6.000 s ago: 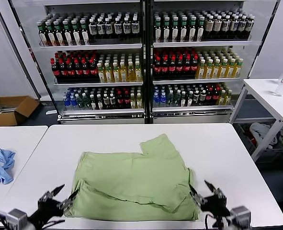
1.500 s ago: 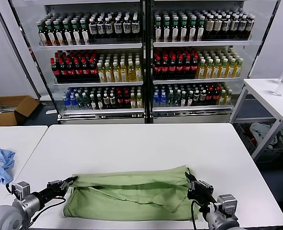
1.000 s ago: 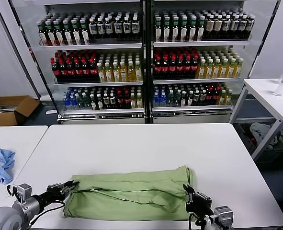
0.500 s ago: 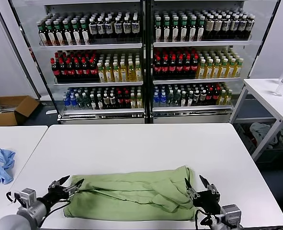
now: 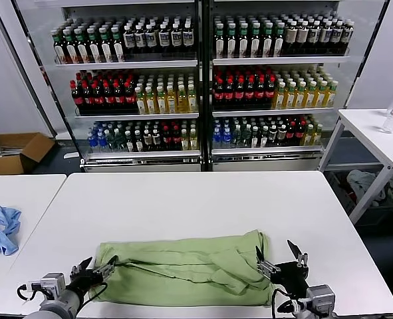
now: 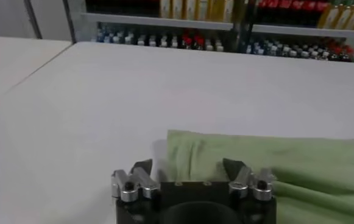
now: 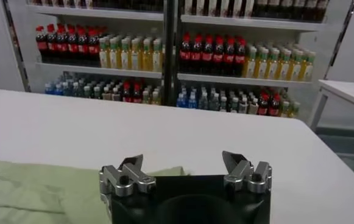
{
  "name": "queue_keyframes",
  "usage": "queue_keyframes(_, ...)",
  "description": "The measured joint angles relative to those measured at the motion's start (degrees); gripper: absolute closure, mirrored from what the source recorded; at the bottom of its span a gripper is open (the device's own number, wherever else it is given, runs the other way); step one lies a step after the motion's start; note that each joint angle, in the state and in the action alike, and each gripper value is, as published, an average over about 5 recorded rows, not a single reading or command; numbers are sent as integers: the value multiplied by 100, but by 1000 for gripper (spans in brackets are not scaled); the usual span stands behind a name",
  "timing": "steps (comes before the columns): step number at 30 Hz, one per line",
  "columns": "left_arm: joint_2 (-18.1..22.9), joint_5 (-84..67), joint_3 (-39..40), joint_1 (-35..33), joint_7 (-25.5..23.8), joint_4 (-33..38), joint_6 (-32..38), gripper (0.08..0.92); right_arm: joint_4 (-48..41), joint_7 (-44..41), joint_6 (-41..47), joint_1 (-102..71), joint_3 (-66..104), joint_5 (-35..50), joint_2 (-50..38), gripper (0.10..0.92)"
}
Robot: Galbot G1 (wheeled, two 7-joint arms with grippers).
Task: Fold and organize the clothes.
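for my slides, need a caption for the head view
Green polo shirt folded into a band on the white table, left gripper and right gripper open at its ends.

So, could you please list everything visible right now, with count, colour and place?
polo shirt: one, light green, folded into a long band at the table's near edge
table: one, white, centre
cloth: one, light blue, crumpled on the left table
drinks coolers: two, full of bottles, behind
side table: one, white, far right, one bottle on it
cardboard box: one, brown, floor left
left gripper: open, at the shirt's left end
right gripper: open, at the shirt's right end
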State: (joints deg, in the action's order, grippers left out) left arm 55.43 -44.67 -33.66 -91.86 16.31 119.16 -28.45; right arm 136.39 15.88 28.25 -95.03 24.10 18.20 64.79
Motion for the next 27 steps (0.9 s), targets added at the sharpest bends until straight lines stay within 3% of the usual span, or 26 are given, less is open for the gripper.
queue_keyframes(8,108,-125,72,-17,332,114,-210,553,-14,-1,-23,-64,-39,-126,27,203)
queue_keyframes(20,256,-39,196,63,437,110,-320,884,-6,-9,-45,-100,-86,-224,36,202)
queue_keyframes(27,153,474,-69,32,453,260,-339,913,-43,-12,-88,-26,-73,-246,-68,203)
